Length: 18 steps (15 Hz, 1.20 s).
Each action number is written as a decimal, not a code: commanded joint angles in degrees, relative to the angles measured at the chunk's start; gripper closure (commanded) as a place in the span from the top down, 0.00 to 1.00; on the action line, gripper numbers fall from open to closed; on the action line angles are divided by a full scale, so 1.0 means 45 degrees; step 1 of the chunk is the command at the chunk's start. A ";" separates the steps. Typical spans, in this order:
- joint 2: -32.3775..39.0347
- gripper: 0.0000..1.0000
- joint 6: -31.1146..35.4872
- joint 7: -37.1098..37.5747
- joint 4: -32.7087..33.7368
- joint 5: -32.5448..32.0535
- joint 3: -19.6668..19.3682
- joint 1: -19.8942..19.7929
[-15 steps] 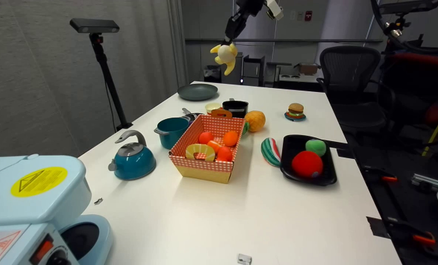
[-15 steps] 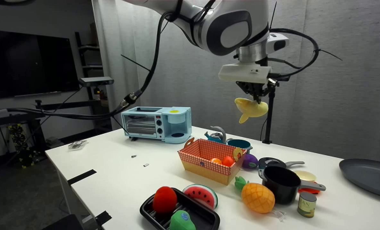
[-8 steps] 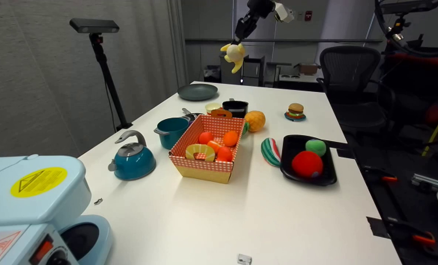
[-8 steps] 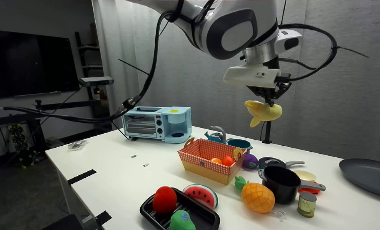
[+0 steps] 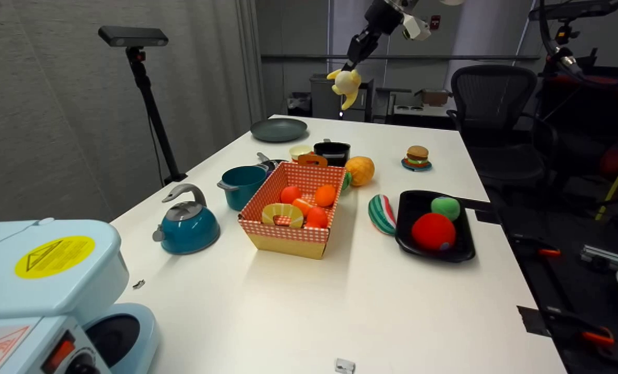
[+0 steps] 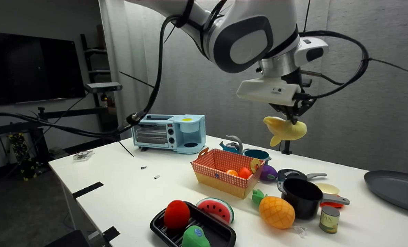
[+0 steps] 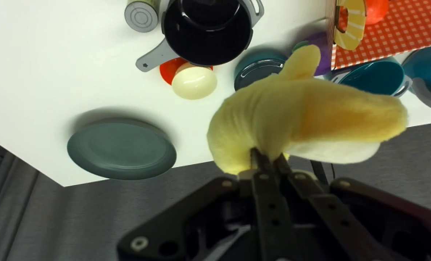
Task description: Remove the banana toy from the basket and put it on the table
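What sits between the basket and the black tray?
The watermelon-slice toy, closer to the black tray than to the basket; visible in both exterior views.

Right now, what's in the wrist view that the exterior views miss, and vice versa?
Wrist view only: a close look down the gripper at its pinch on the banana toy, plus the rings on the end of the can.

Exterior views only: light-blue appliance, black tray, watermelon toy and pineapple toy.

Shared: banana toy, dark plate, black pot, basket and kettle, the last two heavily cropped in the wrist view.
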 commanded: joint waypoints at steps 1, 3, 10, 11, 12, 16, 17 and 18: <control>-0.0348 0.01 0.0629 0.0334 -0.0475 0.0205 -0.0160 -0.0026; -0.0227 0.01 0.0735 0.0444 -0.0367 0.0236 -0.0265 -0.0073; 0.0002 0.01 0.0817 0.0687 -0.0223 0.0263 -0.0544 -0.0170; 0.0024 0.01 0.0824 0.0733 -0.0220 0.0256 -0.0558 -0.0179; 0.0058 0.01 0.0838 0.0761 -0.0204 0.0254 -0.0571 -0.0190; 0.0160 0.16 0.0838 0.1037 -0.0184 0.0108 -0.0628 -0.0181; 0.0192 0.31 0.0793 0.1136 -0.0174 0.0045 -0.0640 -0.0177; 0.0220 0.38 0.0770 0.1197 -0.0166 -0.0001 -0.0641 -0.0173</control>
